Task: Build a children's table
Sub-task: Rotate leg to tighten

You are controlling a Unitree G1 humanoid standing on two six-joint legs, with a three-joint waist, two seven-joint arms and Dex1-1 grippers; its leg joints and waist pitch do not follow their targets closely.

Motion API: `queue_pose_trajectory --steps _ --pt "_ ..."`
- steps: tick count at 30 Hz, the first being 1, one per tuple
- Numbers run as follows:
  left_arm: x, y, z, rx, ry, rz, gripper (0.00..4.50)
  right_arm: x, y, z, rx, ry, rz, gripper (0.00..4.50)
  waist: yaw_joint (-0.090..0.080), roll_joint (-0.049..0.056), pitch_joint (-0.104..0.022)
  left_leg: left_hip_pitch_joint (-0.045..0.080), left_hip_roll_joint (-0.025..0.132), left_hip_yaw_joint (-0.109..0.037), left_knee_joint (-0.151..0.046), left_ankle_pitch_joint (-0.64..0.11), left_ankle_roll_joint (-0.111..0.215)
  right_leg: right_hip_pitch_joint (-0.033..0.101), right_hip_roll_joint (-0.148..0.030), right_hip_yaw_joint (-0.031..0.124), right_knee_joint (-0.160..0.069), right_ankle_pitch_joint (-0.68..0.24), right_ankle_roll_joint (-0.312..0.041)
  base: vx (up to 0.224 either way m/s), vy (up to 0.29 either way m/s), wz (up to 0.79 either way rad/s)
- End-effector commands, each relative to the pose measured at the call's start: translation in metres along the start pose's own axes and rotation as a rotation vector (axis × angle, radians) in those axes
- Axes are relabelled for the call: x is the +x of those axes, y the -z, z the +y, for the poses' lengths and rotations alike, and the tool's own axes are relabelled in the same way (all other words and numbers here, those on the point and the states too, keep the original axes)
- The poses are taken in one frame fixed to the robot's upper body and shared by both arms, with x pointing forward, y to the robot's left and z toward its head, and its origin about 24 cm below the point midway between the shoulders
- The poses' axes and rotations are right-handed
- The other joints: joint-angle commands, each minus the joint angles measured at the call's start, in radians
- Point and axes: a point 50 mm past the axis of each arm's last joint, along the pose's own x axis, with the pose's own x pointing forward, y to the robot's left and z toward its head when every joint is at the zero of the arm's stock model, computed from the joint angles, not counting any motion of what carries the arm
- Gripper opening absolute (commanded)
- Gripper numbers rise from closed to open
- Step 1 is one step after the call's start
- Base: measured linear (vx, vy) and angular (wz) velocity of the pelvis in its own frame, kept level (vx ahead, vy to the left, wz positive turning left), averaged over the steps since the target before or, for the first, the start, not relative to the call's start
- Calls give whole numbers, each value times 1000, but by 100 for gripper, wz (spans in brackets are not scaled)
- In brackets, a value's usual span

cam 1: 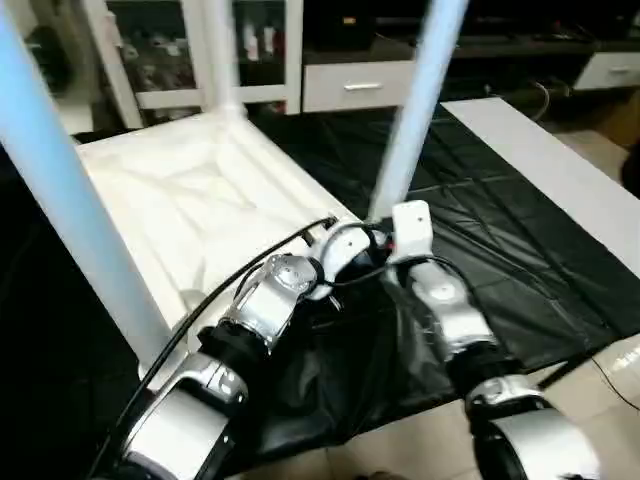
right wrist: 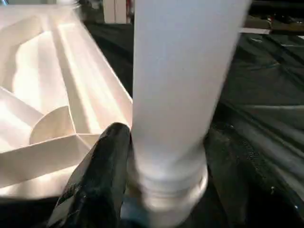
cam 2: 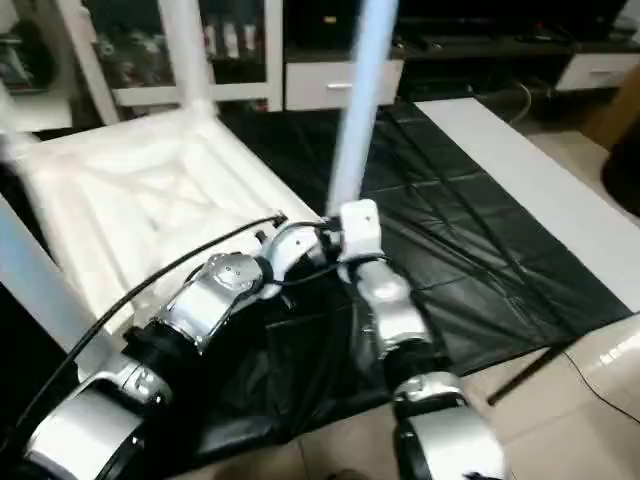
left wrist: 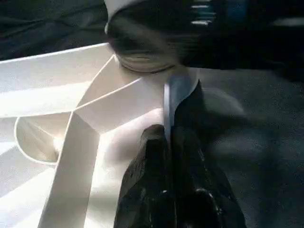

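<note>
Underside up on the black sheet (cam 1: 500,230), left half of the head view: the white tabletop (cam 1: 200,200), X ribs on show. Four white legs already upright in corner sockets. One huge and close down the left edge (cam 1: 60,190), one barely showing at the far left corner, one at top centre (cam 1: 222,50), one rising from the middle to the upper right (cam 1: 415,120).

All the action right at the base of that middle leg, at the tabletop's lower right corner. Both silver forearms up from the bottom edge, meeting there.

Left tool (left wrist: 168,142): black fingers (left wrist: 147,156) pressed together, parked at the corner rim, just beside the socket. Possibly a thin white edge nipped at the very tips, but too blurred to call.

Right tool (cam 1: 392,250): tucked hard against the foot of the leg, touching it where the tube widens into its collar. Clamped on it or merely alongside? Cannot tell from here.

Beyond the sheet: pale floor (cam 1: 420,440) at lower right, a long white panel (cam 1: 540,150) slanting down the right side, a white drawer front (cam 1: 360,85) at top centre.
</note>
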Motion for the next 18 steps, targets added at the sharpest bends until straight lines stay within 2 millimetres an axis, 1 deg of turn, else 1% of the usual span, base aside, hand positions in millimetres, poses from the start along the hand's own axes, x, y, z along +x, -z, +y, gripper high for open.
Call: queue_pose_trajectory --steps 1,2,3,4,5,6,7,8,9,11,12,13,14,15,16,17,18 --pt "-2 -9 9 -16 -89 -90 0 0 3 14 101 -87 -13 259 8 -16 -71 -2 25 -11 -63 -131 127 52 -40 25 -56 -138 -227 51 -15 1" --pt "-1 -8 9 -14 -87 -89 0 0 2 15 119 -106 -19 259 11 -15 -73 -2 27 -12 -63 -118 136 53 -42 25 -52 -120 -235 0 0 0" --pt "-1 -6 10 -6 -80 -86 0 -3 -3 19 219 -223 -51 259 12 -13 -74 -1 25 -8 -60 -100 165 54 -37 24 -49 -69 -253 0 0 0" --pt "-2 -2 11 7 -64 -81 0 -6 -9 12 236 -241 -94 259 15 -11 -73 -2 33 -12 -60 -76 184 55 -40 23 -43 -33 -271 0 0 0" --pt "-2 -2 11 7 -64 -81 0 -6 -9 12 236 -241 -94 276 19 -9 -73 0 32 -11 -60 -64 191 56 -39 22 -44 -23 -273 0 0 0" --pt "-3 0 12 12 -56 -79 0 -8 -12 7 230 -243 -109 286 20 -10 -73 1 36 -10 -58 -49 194 53 -40 22 -41 -15 -286 0 0 0" --pt "-3 0 12 15 -51 -81 0 -8 -13 5 222 -239 -115 295 23 -11 -74 2 35 -10 -57 -42 194 54 -41 22 -40 -14 -290 0 0 0" --pt "-5 2 12 31 -32 -91 0 -11 -17 -4 185 -226 -139 295 29 -8 -73 3 37 -11 -58 -37 190 51 -40 21 -40 -26 -294 0 0 0" --pt "-6 4 12 38 -16 -88 0 -14 -19 -11 171 -223 -150 316 34 -8 -70 6 38 -9 -58 -42 180 48 -38 22 -42 -45 -289 0 0 0" --pt "-9 8 12 57 23 -91 0 -21 -24 -26 140 -204 -170 332 38 -9 -65 6 36 -8 -62 -79 159 48 -37 22 -50 -102 -273 0 0 0" --pt "-11 11 13 66 41 -85 0 -25 -26 -33 132 -208 -174 339 38 -11 -65 7 36 -7 -63 -108 141 46 -38 24 -54 -138 -260 0 0 0" --pt "-15 17 14 87 81 -81 0 -34 -29 -47 82 -226 -177 349 40 -9 -63 6 35 -9 -66 -126 135 48 -38 23 -58 -164 -251 0 0 0" --pt "-15 17 14 87 84 -79 0 -34 -29 -48 78 -228 -176 360 43 -10 -61 7 37 -9 -67 -151 119 47 -37 24 -61 -196 -233 0 0 0" --pt "-19 23 16 95 110 -67 0 -42 -30 -55 38 -268 -155 369 43 -11 -60 7 34 -9 -69 -169 106 46 -35 25 -65 -227 -219 0 0 0" --pt "-20 25 16 106 124 -65 0 -46 -29 -58 21 -299 -131 376 42 -12 -61 3 34 -10 -69 -182 96 46 -36 26 -66 -247 -209 0 0 0" --pt "-24 31 19 115 136 -51 0 -58 -27 -63 -31 -394 -79 383 44 -7 -61 3 34 -12 -70 -187 91 49 -35 24 -68 -254 -196 0 0 0" --pt "-25 31 20 115 137 -50 0 -59 -26 -63 -35 -402 -74 393 45 -8 -60 3 36 -12 -71 -187 91 48 -35 25 -68 -249 -194 0 0 0"
